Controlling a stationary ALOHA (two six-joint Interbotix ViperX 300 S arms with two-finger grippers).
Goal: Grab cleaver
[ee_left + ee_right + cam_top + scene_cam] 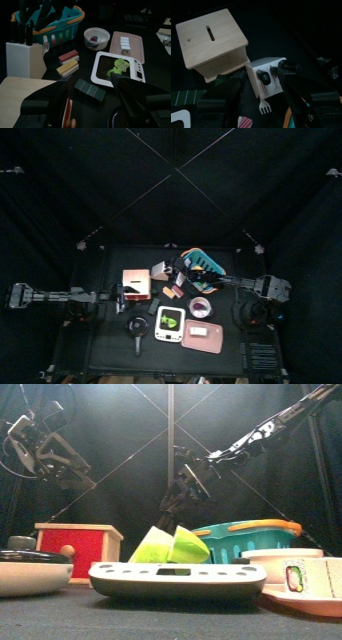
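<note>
A white knife block (266, 80) stands next to a wooden slotted box (211, 40), with black handles (268, 78) sticking out of it. I cannot tell which handle is the cleaver's; no blade shows. My right gripper (261, 89) is open and hovers right over the block, with a jaw on either side of it. In the top view it (177, 276) reaches in from the right, over the block (166, 269). My left gripper (90, 92) is open and empty, resting at the table's left (120, 300). The block also shows in the left wrist view (23, 57).
A teal basket (203, 261) stands just to the right of the block. A white fork (263, 106) leans on the block. A scale with a green thing on it (168, 323), a bowl (201, 306), a pink tray (203, 336) and a frying pan (138, 328) lie toward the front.
</note>
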